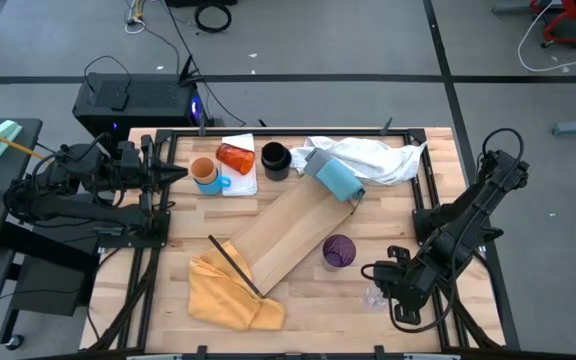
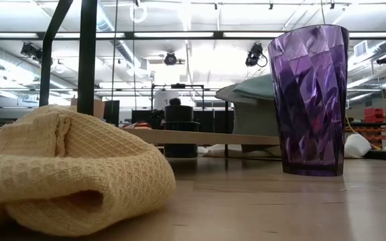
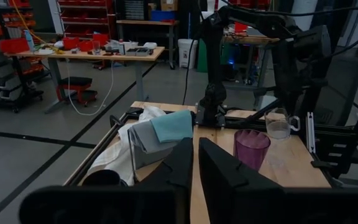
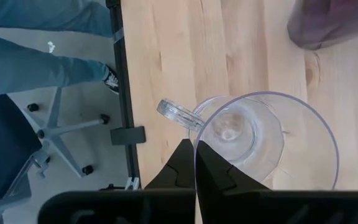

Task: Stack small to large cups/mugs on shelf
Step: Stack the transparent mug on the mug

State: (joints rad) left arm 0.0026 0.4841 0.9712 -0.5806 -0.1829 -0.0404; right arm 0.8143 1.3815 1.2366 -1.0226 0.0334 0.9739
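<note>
- My right claw [image 4: 195, 163] sits low at the worktop's [image 1: 298, 290] right front corner, fingers pinched together on the rim of a clear glass mug [image 4: 263, 143] held upright there.
- My left claw [image 3: 195, 163] waits at the left edge of the worktop, raised; its fingers stand a narrow slit apart and hold nothing.
- The purple cup [image 1: 338, 250] stands upright just beside the shelf [image 1: 288, 238], which lies diagonally across the middle.
- The orange cup [image 1: 204, 173], red-orange tumbler [image 1: 235, 157] and black mug [image 1: 275, 159] cluster at the back.
- A yellow cloth [image 1: 226, 290] lies at the shelf's near end.
</note>
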